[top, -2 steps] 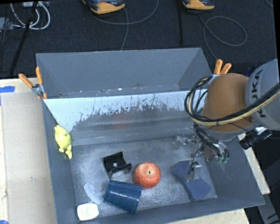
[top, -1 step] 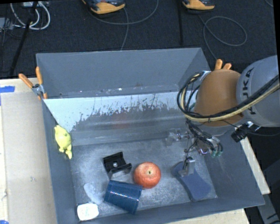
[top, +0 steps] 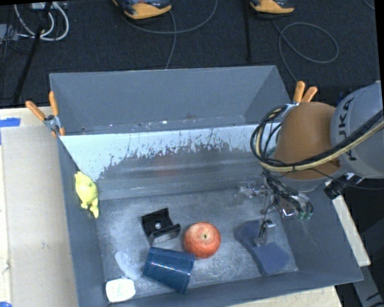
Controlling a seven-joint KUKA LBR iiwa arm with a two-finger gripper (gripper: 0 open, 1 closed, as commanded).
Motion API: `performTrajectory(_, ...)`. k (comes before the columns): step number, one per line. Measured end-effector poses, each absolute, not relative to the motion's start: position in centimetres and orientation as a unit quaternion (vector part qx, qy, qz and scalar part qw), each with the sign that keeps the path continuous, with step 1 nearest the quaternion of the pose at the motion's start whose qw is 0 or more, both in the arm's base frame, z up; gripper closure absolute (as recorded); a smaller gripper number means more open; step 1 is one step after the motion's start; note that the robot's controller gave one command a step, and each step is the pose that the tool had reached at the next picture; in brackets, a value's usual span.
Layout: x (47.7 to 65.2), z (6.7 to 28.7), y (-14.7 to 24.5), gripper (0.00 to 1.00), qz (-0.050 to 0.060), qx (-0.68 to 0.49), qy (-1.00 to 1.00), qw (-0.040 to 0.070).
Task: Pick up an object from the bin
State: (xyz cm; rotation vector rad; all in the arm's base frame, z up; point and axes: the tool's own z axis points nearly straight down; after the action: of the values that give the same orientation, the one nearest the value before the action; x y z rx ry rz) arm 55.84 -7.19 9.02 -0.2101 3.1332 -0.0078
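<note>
My gripper (top: 269, 215) hangs low at the right side of the bin, just above the upper end of a flat blue-grey piece (top: 267, 251) lying on the floor there. Whether it touches that piece I cannot tell. Left of it sits a red apple (top: 201, 240) in the middle of the floor. Against the apple's lower left lies a dark blue cup (top: 167, 268) on its side.
A black angled bracket (top: 159, 224) lies above the cup. A white lump (top: 120, 290) and a pale translucent scrap (top: 125, 262) are at the front left. A yellow toy (top: 86, 192) leans on the left wall. The arm's orange cover and cables overhang the right rim.
</note>
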Motion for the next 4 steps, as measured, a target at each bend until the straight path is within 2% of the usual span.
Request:
performTrajectory(1,55.6,7.3,-0.1,0.00,0.000,-0.038,0.999,0.000)
performTrajectory(2,51.6,8.1,0.2,0.00,0.003,-0.102,0.995,-0.001)
performTrajectory(3,49.7,10.6,0.4,0.00,-0.002,-0.117,0.993,-0.002)
performTrajectory(4,50.0,11.1,4.2,0.00,0.002,-0.076,0.997,0.002)
